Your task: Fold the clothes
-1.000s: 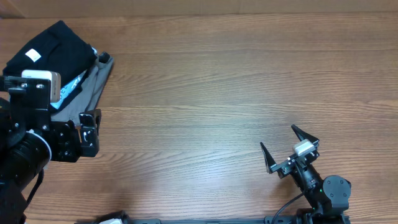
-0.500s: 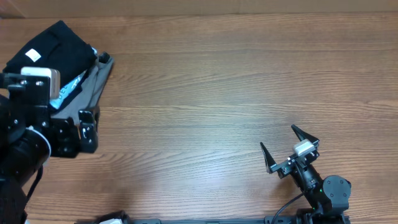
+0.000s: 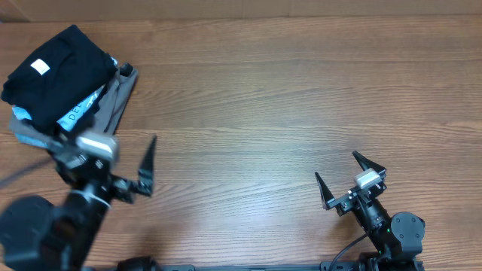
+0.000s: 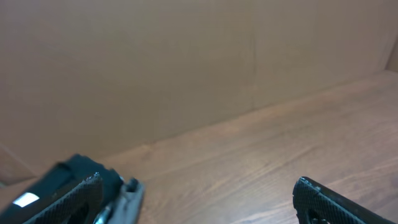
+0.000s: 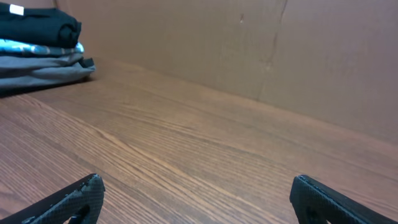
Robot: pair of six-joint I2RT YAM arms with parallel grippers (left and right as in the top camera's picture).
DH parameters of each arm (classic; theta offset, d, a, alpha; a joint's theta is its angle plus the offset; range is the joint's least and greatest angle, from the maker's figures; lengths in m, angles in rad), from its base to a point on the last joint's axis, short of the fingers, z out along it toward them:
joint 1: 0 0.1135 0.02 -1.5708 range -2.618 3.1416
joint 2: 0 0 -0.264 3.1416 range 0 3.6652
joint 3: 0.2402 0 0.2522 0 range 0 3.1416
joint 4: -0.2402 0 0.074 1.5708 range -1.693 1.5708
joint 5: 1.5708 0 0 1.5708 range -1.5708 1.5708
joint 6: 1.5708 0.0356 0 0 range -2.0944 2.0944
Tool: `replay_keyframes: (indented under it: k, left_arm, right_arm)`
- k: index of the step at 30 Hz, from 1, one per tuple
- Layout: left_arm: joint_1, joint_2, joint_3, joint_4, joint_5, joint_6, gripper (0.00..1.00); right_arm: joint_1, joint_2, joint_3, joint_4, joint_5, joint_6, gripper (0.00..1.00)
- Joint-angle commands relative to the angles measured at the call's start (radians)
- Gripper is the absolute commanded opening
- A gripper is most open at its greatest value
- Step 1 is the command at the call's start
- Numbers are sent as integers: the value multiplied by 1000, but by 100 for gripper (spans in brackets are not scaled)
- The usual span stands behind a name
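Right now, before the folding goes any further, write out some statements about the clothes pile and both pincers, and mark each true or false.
1. The plain black cotton T-shirt lies on top of the pile. True.
2. The left pincer is shut on that T-shirt. False: it is open, holds nothing and is clear of the pile.
3. The right pincer stands open and holds nothing. True.
4. The black T-shirt is spread flat mid-table. False: it sits bundled on the pile at the far left corner of the wooden table.
5. The grey folded garment tops the pile. False: it is at the bottom, with the light blue lettered shirt above it.
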Motion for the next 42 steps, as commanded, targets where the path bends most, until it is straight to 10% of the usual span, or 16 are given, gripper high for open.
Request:
replay_keyframes:
  k: [1, 15, 32, 42]
  left_arm:
    - [-6, -142, -201, 45, 16, 19, 100]
    - [-21, -533, -785, 351, 90, 18, 100]
    - [-67, -589, -1089, 700, 48, 18, 100]
    - [-72, -587, -1093, 640, 52, 18, 100]
  right_arm:
    - [-3, -12, -5, 7, -5, 4, 100]
    - [-3, -12, -5, 7, -5, 4, 100]
    - [-3, -12, -5, 7, -5, 4, 100]
    - [-3, -12, -5, 8, -5, 4, 100]
